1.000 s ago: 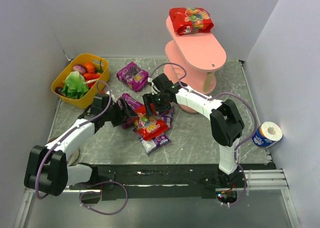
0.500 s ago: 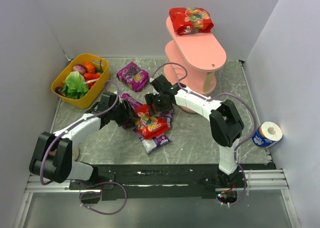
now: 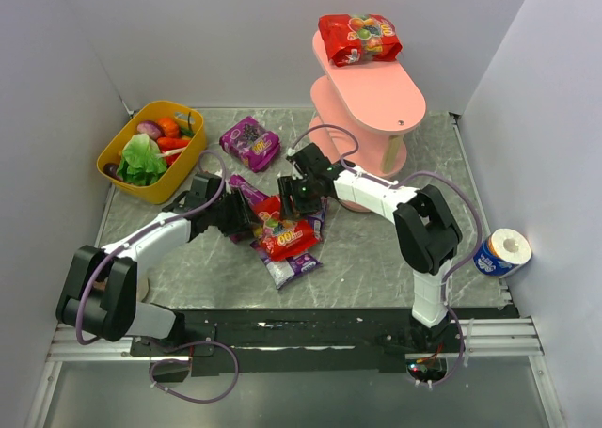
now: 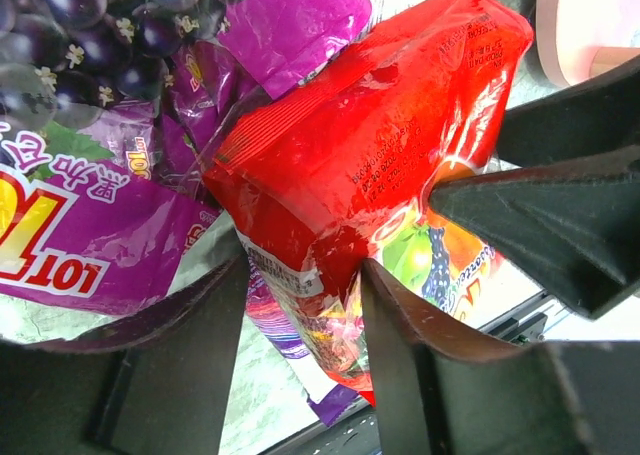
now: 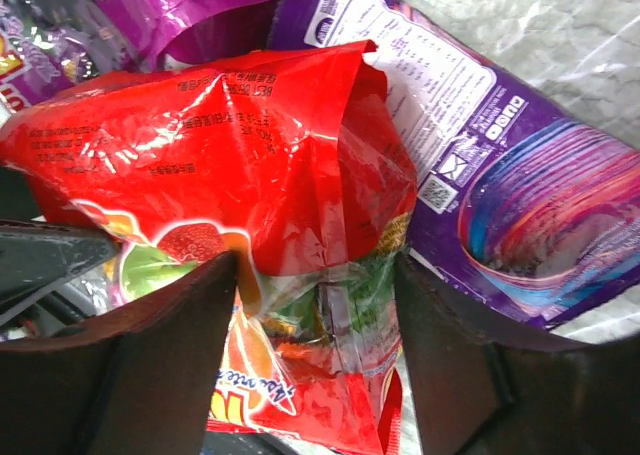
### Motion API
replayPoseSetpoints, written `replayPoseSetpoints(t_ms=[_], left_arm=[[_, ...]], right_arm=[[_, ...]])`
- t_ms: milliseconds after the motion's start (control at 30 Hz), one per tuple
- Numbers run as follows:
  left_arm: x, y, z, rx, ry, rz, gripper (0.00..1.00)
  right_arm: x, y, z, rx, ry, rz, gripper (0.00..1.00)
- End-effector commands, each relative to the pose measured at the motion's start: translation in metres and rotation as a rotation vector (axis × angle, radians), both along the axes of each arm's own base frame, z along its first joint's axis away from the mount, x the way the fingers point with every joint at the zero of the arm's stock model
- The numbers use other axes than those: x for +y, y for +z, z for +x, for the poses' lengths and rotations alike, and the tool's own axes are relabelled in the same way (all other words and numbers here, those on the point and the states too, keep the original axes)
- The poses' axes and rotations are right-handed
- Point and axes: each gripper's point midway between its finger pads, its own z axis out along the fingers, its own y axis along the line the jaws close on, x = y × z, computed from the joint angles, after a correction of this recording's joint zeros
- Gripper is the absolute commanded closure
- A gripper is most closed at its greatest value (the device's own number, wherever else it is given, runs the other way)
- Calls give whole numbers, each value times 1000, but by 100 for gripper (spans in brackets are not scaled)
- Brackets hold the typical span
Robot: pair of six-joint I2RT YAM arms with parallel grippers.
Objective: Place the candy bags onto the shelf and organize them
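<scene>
Nearly touching, left hand (image 3: pixel 252 220) and right hand (image 3: pixel 292 200) seem half-closed.

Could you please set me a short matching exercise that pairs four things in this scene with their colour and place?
Things:
1. basket
2. shelf
3. paper roll
4. toy lettuce

Colour and place:
A. pink, with a red bag on its top board
B. yellow, at the far left
C. green, lying inside a container
D. blue and white, at the far right

Pairs: 1-B, 2-A, 3-D, 4-C
</scene>
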Motion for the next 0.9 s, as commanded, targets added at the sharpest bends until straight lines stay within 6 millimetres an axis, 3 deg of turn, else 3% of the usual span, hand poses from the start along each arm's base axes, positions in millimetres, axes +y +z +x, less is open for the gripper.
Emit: replayPoseSetpoints(t_ms=[0, 333, 400, 533, 633, 867], left_arm=[[-6, 19, 10, -70, -16, -18, 44], [-4, 50, 17, -162, -3, -27, 40], [-2, 58, 20, -187, 10, -19, 39], [8, 82, 24, -249, 45, 13, 36], [18, 105, 28, -302, 89, 46, 33], [54, 164, 37, -439, 263, 131, 25]], right_arm=[[-3, 6, -2, -13, 3, 13, 44], [-7, 29, -8, -27, -18, 39, 86], [-6, 38, -10, -27, -20, 55, 100], [-1, 59, -12, -34, -14, 103, 100], [3, 87, -13, -58, -11, 153, 100], [10, 181, -10, -173, -17, 289, 100]])
